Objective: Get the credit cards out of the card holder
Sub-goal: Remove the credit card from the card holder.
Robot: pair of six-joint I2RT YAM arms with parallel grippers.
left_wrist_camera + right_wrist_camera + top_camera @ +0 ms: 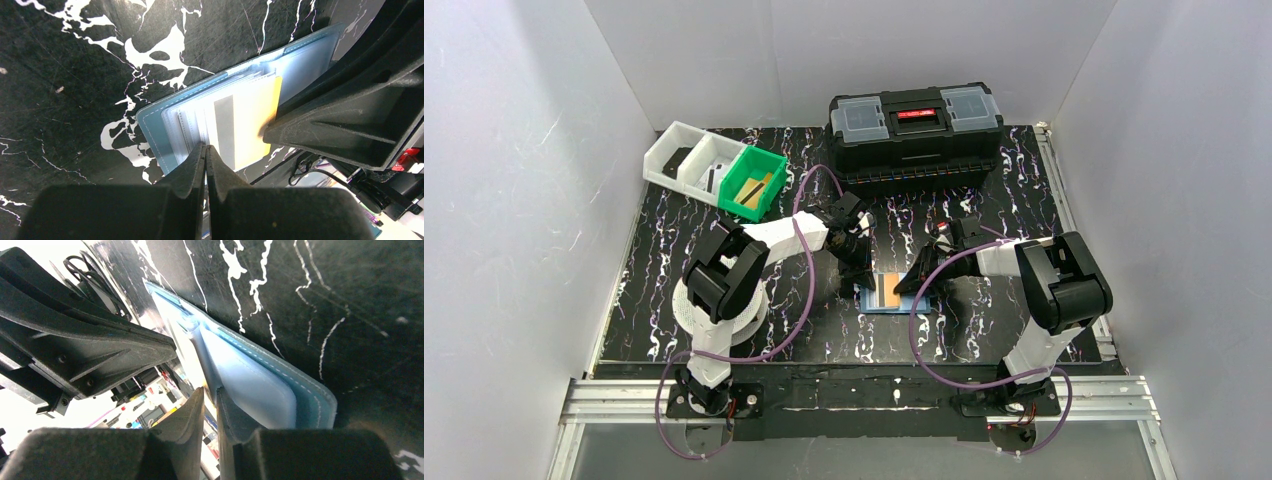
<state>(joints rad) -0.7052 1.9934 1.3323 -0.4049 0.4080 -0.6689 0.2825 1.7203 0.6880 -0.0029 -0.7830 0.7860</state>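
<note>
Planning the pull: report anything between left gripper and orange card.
Only clear plastic sleeves of the blue folding holder lie between the left gripper and the flat orange card; the right gripper presses it.

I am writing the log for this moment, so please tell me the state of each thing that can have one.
card holder: open, lying flat.
credit card: orange, resting inside the open holder, not taken out.
left tool: shut, its tips at the holder's edge.
right tool: fingers close together beside the card; a grip cannot be confirmed.
black toolbox: lid closed.
green bin: upright, with things inside.
</note>
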